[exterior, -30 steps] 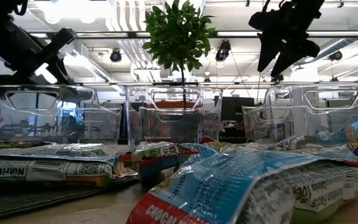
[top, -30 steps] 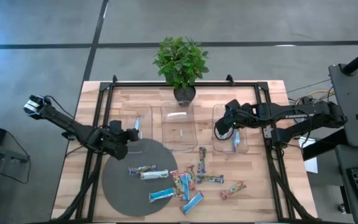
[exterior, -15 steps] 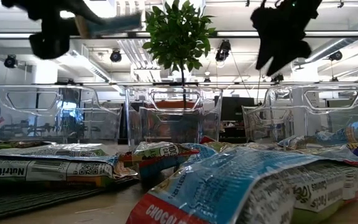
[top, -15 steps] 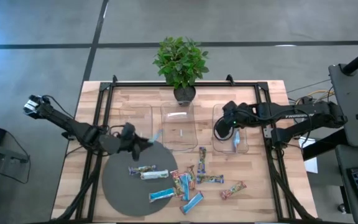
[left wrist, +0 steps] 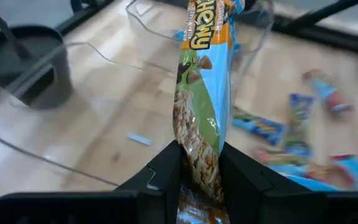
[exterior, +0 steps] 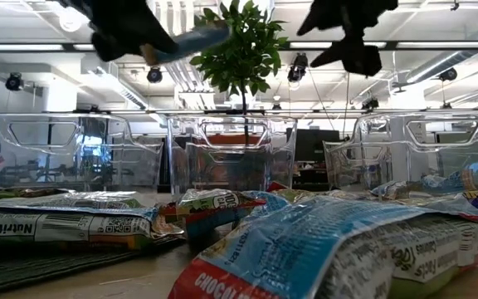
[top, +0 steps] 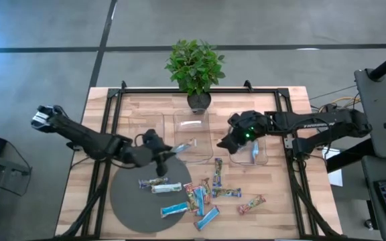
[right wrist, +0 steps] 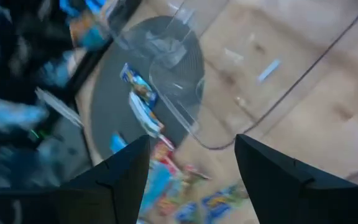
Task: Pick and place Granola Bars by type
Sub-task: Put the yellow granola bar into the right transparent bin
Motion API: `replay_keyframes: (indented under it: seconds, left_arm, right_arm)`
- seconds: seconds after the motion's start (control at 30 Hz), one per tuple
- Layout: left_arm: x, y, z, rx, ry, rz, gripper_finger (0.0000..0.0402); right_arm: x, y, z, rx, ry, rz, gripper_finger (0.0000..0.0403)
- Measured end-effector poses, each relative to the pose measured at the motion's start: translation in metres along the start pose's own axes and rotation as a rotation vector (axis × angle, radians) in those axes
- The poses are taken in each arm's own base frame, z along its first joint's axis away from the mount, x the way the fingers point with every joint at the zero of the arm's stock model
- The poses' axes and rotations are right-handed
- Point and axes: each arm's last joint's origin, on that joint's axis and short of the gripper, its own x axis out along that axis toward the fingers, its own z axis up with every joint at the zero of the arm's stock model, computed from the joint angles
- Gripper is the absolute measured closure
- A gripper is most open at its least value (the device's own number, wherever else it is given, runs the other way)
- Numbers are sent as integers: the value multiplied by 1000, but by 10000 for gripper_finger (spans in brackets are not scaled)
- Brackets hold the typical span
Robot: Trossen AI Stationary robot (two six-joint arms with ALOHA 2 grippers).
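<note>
My left gripper [top: 158, 150] is shut on a green, orange and blue granola bar [left wrist: 199, 93], which is in the air by the middle clear tray [top: 194, 155]. The bar's free end [top: 187, 143] reaches over that tray's left wall. In the low view this gripper [exterior: 131, 33] and bar [exterior: 191, 37] are high above the trays. My right gripper [top: 225, 142] is open with nothing between its fingers, and stands between the middle tray and the right tray [top: 265, 159]. Several more bars [top: 200, 197] lie on the table in front. My left gripper pinches the bar between its two fingers, a little in from its near end [left wrist: 197, 158]; a bit of wrapper [left wrist: 194, 208] shows behind the fingers. The bar sticks out forward along the fingers, toward the table's right. It is lifted clear of everything.
The right tray holds a blue bar [top: 254, 153]. A left clear tray [top: 139, 127] stands beside the left arm. A grey round mat [top: 133, 201] at the front left bears some bars. A potted plant [top: 194, 63] stands at the far edge. A black frame [top: 107, 134] rims the table.
My left gripper has risen from the left tray and gone toward the table's right, to the middle tray, rolling as it went. The bar has stayed in its hold and now points right. My right gripper has swung from over the right tray toward the middle tray.
</note>
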Motion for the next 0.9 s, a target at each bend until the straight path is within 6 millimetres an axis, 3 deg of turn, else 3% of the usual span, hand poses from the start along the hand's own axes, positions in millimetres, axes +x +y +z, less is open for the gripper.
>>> replay_keyframes:
  seconds: [0.33,0.9]
  left_arm:
    - [42,-2,21,188,64,106,321]
    - [76,-26,51,329,48,113,321]
  right_arm:
    - [10,7,6,177,-1,110,177]
    - [13,2,7,197,-58,77,177]
